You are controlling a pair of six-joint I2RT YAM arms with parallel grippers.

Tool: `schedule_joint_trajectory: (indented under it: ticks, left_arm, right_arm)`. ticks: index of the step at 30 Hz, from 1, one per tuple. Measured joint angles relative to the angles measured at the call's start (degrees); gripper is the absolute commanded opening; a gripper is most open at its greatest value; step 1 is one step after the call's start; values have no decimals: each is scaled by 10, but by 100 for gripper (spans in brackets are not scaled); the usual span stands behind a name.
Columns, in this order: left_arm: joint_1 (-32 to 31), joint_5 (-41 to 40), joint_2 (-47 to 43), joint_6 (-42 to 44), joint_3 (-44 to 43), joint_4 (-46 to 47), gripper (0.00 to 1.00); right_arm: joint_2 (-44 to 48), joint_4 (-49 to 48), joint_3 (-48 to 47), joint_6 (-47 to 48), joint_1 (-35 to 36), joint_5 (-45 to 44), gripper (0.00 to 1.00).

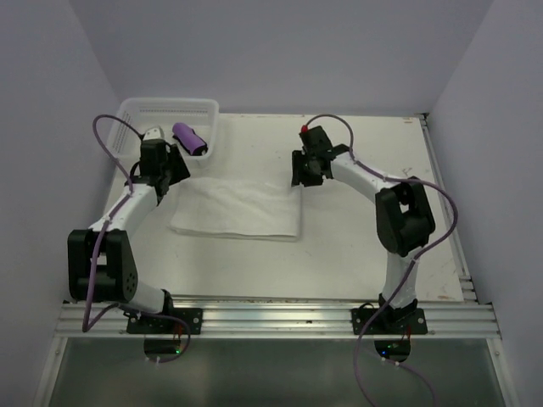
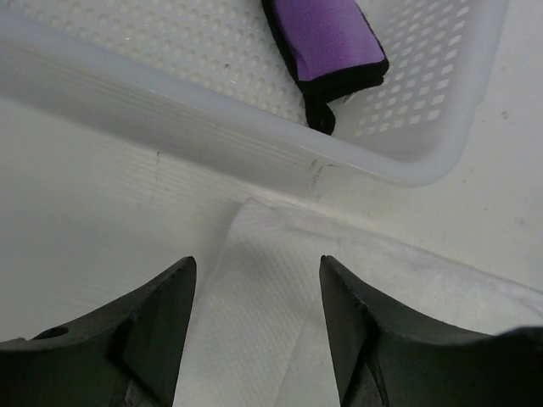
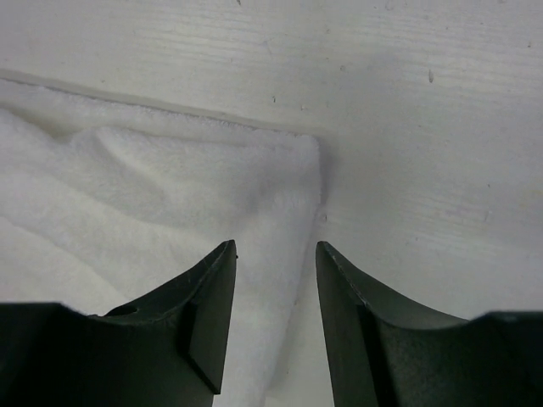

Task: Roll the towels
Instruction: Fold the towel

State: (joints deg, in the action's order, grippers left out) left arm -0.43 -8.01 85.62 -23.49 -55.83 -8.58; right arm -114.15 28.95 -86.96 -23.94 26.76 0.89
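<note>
The large white towel (image 1: 242, 208) lies flat and folded on the table. The small purple towel with dark trim (image 1: 189, 138) lies rolled inside the white mesh basket (image 1: 136, 111); it also shows in the left wrist view (image 2: 327, 38). My left gripper (image 1: 165, 172) is open just above the white towel's far left corner (image 2: 254, 280). My right gripper (image 1: 303, 180) is open over the towel's far right corner (image 3: 280, 170), its jaws astride the towel's right edge. Neither holds anything.
The basket's near wall (image 2: 212, 127) stands right behind the left towel corner. Bare table (image 1: 365, 246) lies right of the towel. Walls enclose the table on three sides.
</note>
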Motion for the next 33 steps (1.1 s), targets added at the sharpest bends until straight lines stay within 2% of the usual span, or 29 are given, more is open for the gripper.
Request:
schedule_joint_trajectory:
  ticks: [2, 3, 4, 7, 11, 17, 20, 26, 33]
  left_arm:
    - [0, 20, -18, -5, 12, 8, 64]
    - [0, 31, -28, -10, 22, 13, 64]
    - [-1, 40, -35, -13, 31, 17, 63]
    - [-10, 63, -41, -26, 60, 34, 59]
    - [-41, 96, -37, -40, 95, 65, 50]
    - [-71, 119, -9, -57, 112, 120, 41]
    - [-77, 119, 7, -66, 124, 134, 41]
    - [-78, 92, 42, -90, 146, 130, 42]
    - [-80, 72, 55, -117, 145, 133, 44]
  right_arm:
    - [34, -3, 16, 0, -1, 0, 40]
    - [54, -6, 28, -2, -1, -1, 33]
    - [75, -13, 42, -4, -2, 1, 21]
    - [121, -25, 81, -15, -2, 13, 11]
    - [139, -43, 121, -31, 8, 34, 11]
    - [140, -64, 179, -51, 70, 59, 11]
    - [140, -81, 215, -64, 92, 70, 11]
    - [139, -109, 286, -79, 88, 72, 13]
    - [134, -130, 291, -82, 87, 77, 20]
